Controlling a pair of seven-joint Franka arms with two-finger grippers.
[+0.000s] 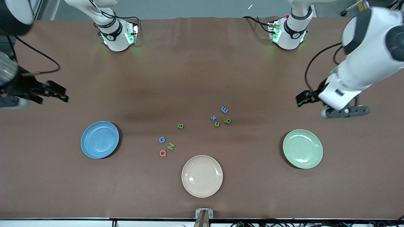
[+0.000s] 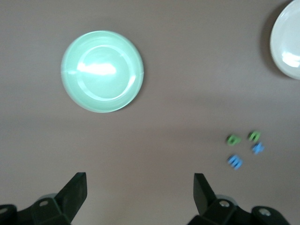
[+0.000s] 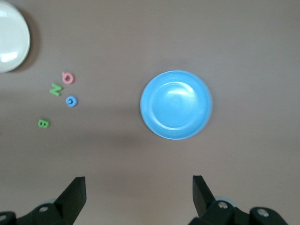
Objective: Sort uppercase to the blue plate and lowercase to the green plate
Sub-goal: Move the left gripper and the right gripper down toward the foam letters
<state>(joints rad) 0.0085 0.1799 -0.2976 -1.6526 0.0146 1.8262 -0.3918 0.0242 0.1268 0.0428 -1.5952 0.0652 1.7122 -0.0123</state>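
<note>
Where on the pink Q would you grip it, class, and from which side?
Probably from straight above, jaws across the ring's outer edges: the Q lies flat on the table, and the N sits close, so approach sideways looks crowded.

The table [image 1: 195, 72] wears a matt brown covering, faintly creased like cloth at the upper middle of the frame; the blue plate [image 1: 100, 139], green plate [image 1: 302, 148] and cream plate [image 1: 202, 176] are glossy, smooth glaze catching white glare; the uppercase [image 1: 166, 145] and lowercase [image 1: 220, 118] letters look dull and soft, like foam; arm shells at the upper corners are smooth glossy white plastic; the fingers [image 2: 75, 190] are matt black plastic
</note>
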